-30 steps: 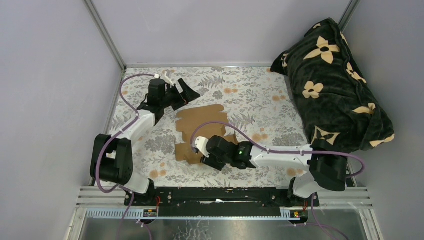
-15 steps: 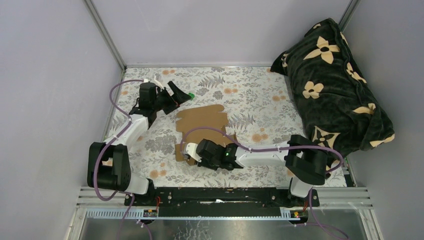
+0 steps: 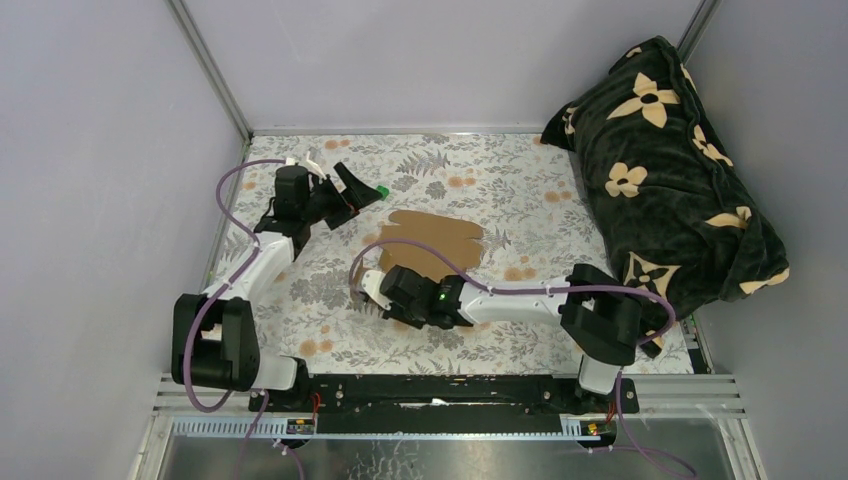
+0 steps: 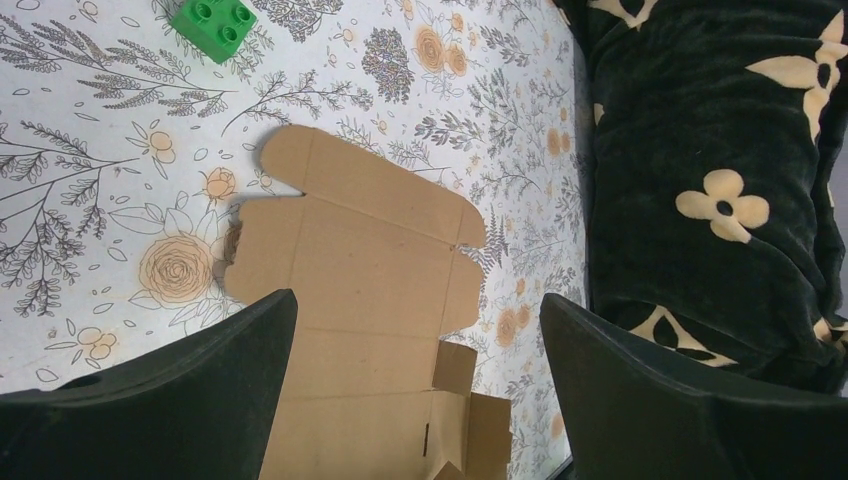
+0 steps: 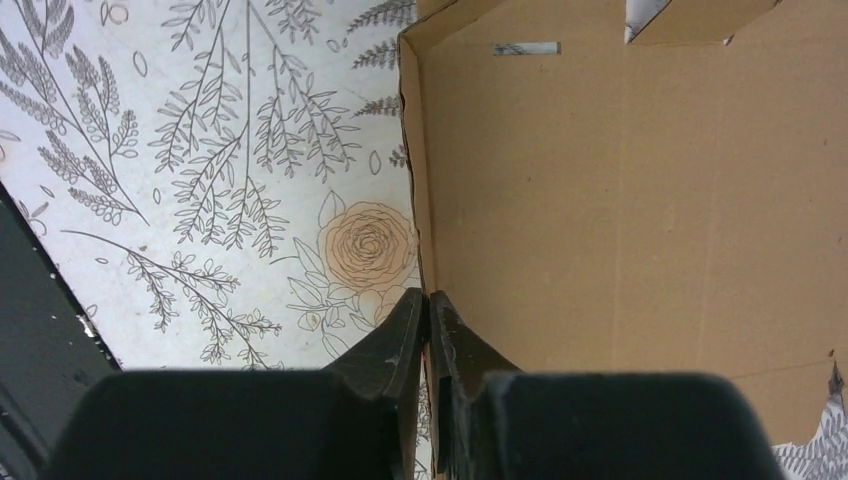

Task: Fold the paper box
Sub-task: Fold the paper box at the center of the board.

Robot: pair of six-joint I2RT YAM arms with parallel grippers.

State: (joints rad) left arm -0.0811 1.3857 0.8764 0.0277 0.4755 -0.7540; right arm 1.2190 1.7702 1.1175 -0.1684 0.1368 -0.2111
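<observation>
Right gripper [image 5: 428,300] pinching the paper box [image 3: 437,237] by one edge

The thin brown sheet lies in the middle of the table [image 3: 330,335] with one side wall raised; the right jaws press on that wall's edge, while the left gripper [image 3: 340,178] hovers apart, jaws spread, near a green block [image 4: 213,24]. It looks light, stiff across panels and weak at creases: hold flap edges, fold along the scores

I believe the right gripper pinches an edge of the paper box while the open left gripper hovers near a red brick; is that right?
The brick is green, not red, as the left wrist view shows. The right gripper does pinch an edge of the paper box, and the open left gripper hovers near the brick.
</observation>
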